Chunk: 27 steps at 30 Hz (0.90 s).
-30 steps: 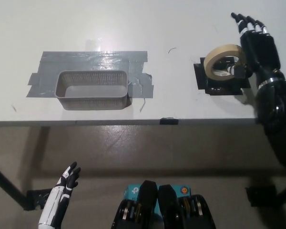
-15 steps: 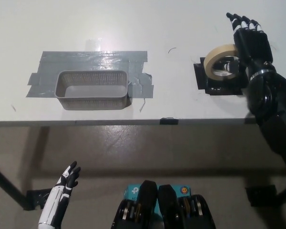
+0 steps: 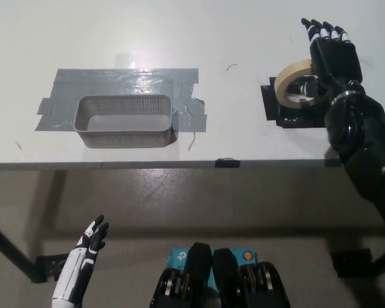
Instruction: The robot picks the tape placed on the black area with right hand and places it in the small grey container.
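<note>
Only one view to go on here, the head camera looking steeply down.

The black right robot hand is up at the far right of the counter, fingers stretched out and pointing away from the robot. It sits right against the tape, which is just to its left, lying flat on the black patch. Whether anything is actually hooked through the roll I honestly can't tell: the palm covers the roll's right side. My guess is the robot hand has yet to get purchase on the roll's rim, and a flat roll would be hard to pinch from above.

Way off to that hand's left is the basket, the small grey container, open side up and nothing in it. It sits on strips of grey tape, which I'd bet are there to mark its spot or keep it from sliding.

The white left robot hand hangs low, below the counter edge, fingers loosely spread and holding nothing. Clearly just parked out of the way.

So I'd say the pick isn't finished, and the carry across hasn't started.
</note>
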### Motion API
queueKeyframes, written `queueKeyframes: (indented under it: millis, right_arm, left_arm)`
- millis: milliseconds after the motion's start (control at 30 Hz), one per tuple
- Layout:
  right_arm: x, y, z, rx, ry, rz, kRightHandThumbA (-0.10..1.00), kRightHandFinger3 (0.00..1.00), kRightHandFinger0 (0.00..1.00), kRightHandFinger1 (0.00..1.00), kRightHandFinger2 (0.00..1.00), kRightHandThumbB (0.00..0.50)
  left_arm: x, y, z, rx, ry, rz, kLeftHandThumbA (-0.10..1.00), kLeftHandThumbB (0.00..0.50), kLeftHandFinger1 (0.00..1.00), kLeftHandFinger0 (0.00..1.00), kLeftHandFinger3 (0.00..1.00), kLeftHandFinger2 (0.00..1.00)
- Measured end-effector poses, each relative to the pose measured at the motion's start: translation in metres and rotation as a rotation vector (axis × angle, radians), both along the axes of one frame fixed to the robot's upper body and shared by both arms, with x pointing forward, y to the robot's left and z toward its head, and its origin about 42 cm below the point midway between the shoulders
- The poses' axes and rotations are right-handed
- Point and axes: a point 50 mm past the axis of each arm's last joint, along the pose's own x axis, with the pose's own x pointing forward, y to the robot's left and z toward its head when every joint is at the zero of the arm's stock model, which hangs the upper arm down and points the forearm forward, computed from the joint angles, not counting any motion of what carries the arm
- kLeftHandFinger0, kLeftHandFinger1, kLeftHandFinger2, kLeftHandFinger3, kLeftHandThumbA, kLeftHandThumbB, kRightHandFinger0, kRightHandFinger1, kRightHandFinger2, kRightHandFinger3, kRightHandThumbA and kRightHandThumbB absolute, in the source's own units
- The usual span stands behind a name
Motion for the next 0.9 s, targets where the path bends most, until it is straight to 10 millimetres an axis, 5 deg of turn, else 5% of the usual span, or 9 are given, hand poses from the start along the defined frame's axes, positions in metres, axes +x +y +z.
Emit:
queueKeyframes:
  millis: [167, 267, 300, 367, 433, 500, 600, 733, 900]
  right_arm:
    - [0.006, -0.003, -0.005, -0.050, 0.027, -0.021, 0.82, 1.00, 1.00, 1.00, 1.00, 0.413]
    - [0.011, -0.005, -0.004, -0.085, 0.021, -0.037, 0.32, 1.00, 0.97, 0.93, 0.95, 0.354]
    - [0.013, -0.006, -0.004, -0.107, 0.022, -0.040, 0.24, 0.85, 0.69, 0.73, 0.77, 0.333]
    - [0.015, -0.006, -0.005, -0.139, 0.011, -0.041, -0.09, 0.29, 0.01, 0.01, 0.18, 0.293]
    - [0.014, -0.007, -0.009, -0.152, -0.006, -0.035, -0.10, 0.35, 0.00, 0.08, 0.36, 0.214]
    - [0.012, -0.005, -0.015, -0.157, -0.020, -0.026, -0.10, 0.76, 0.00, 0.29, 0.70, 0.218]
    - [0.010, -0.004, -0.021, -0.150, -0.045, -0.005, -0.10, 0.45, 0.00, 0.30, 0.65, 0.210]
    - [0.009, -0.002, -0.021, -0.131, -0.096, 0.027, -0.10, 0.81, 0.00, 0.41, 0.78, 0.190]
    - [0.007, 0.001, -0.016, -0.088, -0.183, 0.076, -0.10, 0.89, 0.00, 0.38, 0.74, 0.182]
  left_arm:
    - [0.000, 0.000, 0.000, 0.000, -0.001, 0.000, 1.00, 0.056, 1.00, 1.00, 1.00, 1.00]
    - [0.001, 0.000, 0.001, 0.000, -0.003, -0.001, 1.00, 0.060, 1.00, 1.00, 1.00, 1.00]
    - [0.001, 0.000, 0.001, 0.001, -0.004, -0.001, 1.00, 0.060, 1.00, 1.00, 1.00, 1.00]
    - [0.001, 0.000, 0.001, 0.001, -0.004, -0.001, 1.00, 0.061, 1.00, 1.00, 1.00, 1.00]
    - [0.001, 0.000, 0.001, 0.000, -0.003, -0.001, 1.00, 0.061, 1.00, 1.00, 1.00, 1.00]
    - [0.001, 0.000, 0.000, 0.000, -0.001, 0.000, 1.00, 0.069, 1.00, 1.00, 1.00, 1.00]
    - [0.002, 0.000, 0.001, 0.000, -0.001, 0.000, 1.00, 0.064, 1.00, 1.00, 1.00, 1.00]
    - [0.002, 0.000, 0.001, 0.001, 0.000, 0.000, 1.00, 0.064, 1.00, 1.00, 1.00, 1.00]
    - [0.002, 0.000, 0.001, 0.000, 0.000, 0.000, 1.00, 0.060, 1.00, 1.00, 1.00, 1.00]
